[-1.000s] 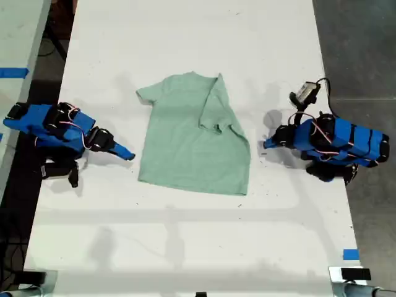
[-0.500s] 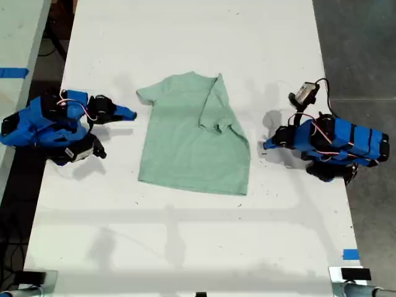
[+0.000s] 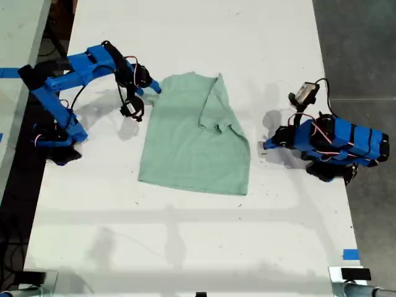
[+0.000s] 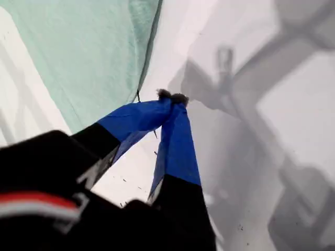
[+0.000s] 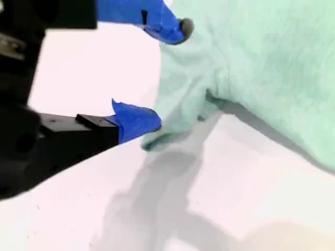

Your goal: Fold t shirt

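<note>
T shirt [image 3: 193, 137] half-folded; my second gripper [image 5: 157, 73], jaws apart at sleeve [image 5: 178, 112]; my first gripper [image 4: 172, 99] closed, empty. Next: pinch.

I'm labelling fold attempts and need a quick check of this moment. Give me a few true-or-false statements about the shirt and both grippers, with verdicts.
1. The t shirt lies on the white table. True.
2. My second gripper is open at a sleeve edge. True.
3. My first gripper grips the shirt. False: its jaws are shut on nothing, beside the shirt's edge.
4. Both sleeves are spread out flat. False: the sleeve on the exterior view's right is folded inward.
</note>
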